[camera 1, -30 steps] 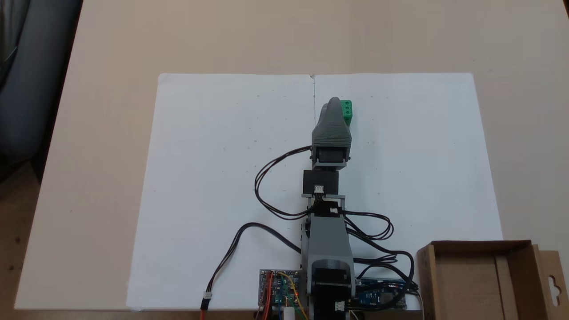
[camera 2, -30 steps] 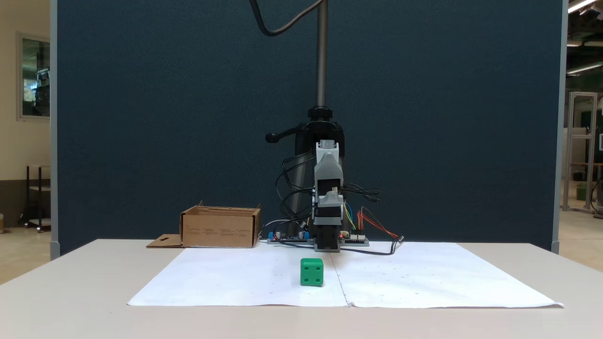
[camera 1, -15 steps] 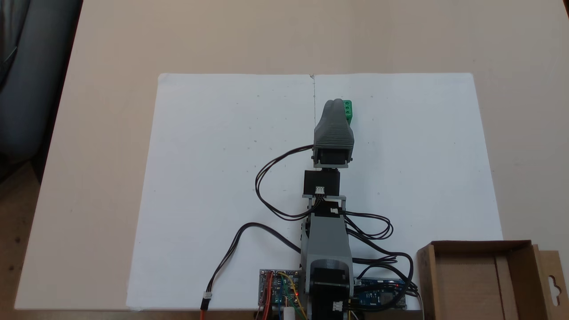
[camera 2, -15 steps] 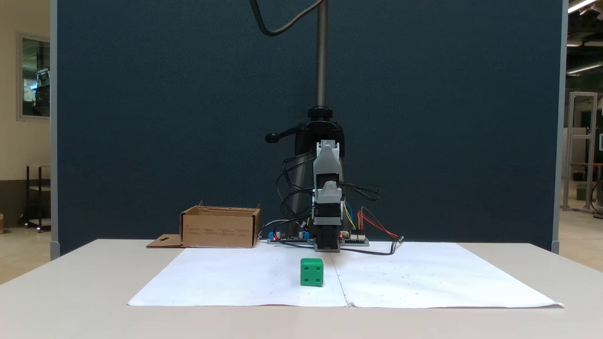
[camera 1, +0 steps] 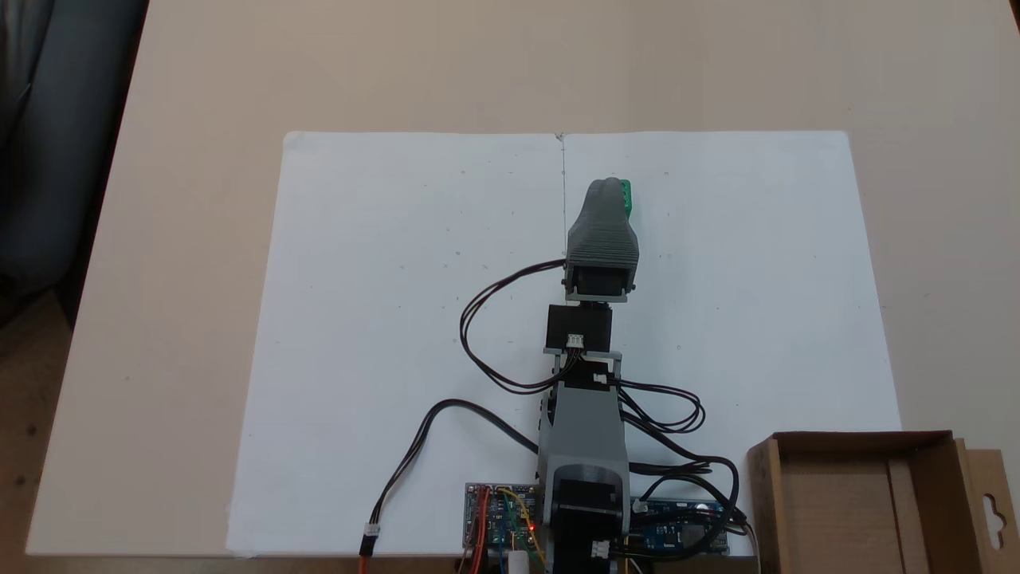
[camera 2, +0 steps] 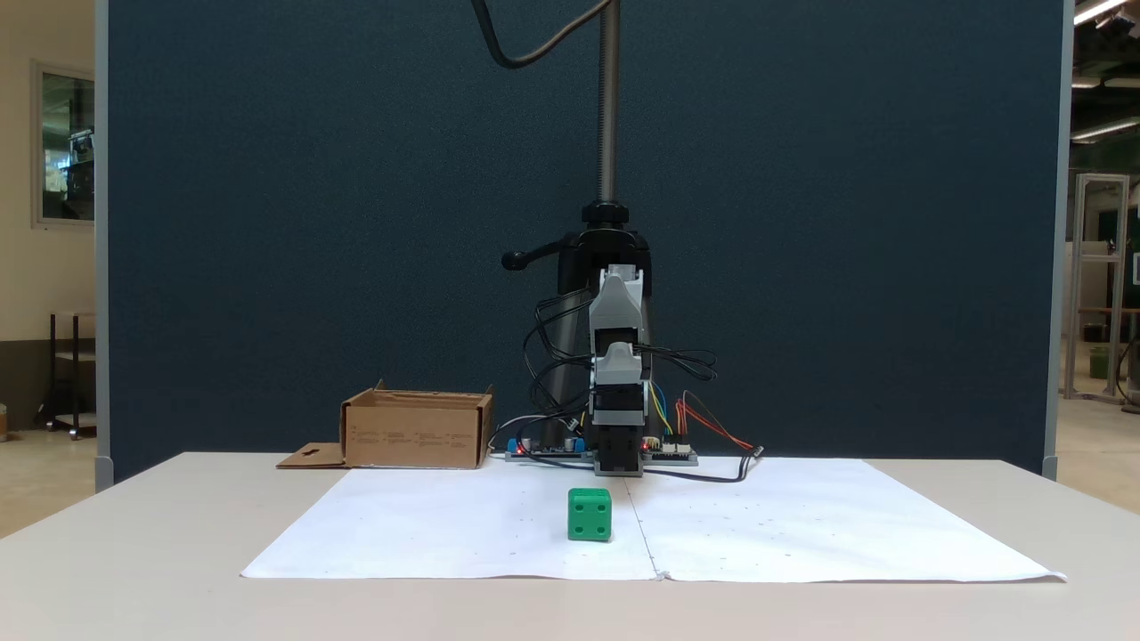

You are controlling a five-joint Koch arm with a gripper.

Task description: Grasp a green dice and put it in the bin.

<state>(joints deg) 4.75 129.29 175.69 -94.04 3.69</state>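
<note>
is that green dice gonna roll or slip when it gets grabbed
The green dice is a cube sitting flat on the white paper, so it probably slides rather than rolls if nudged. It looks like rigid plastic, likely light for its size. Its flat sides suit a pinch, though the smooth faces might slip.

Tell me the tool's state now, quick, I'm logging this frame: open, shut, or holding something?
Tool: cannot tell; the green dice sits free on the paper.
</note>
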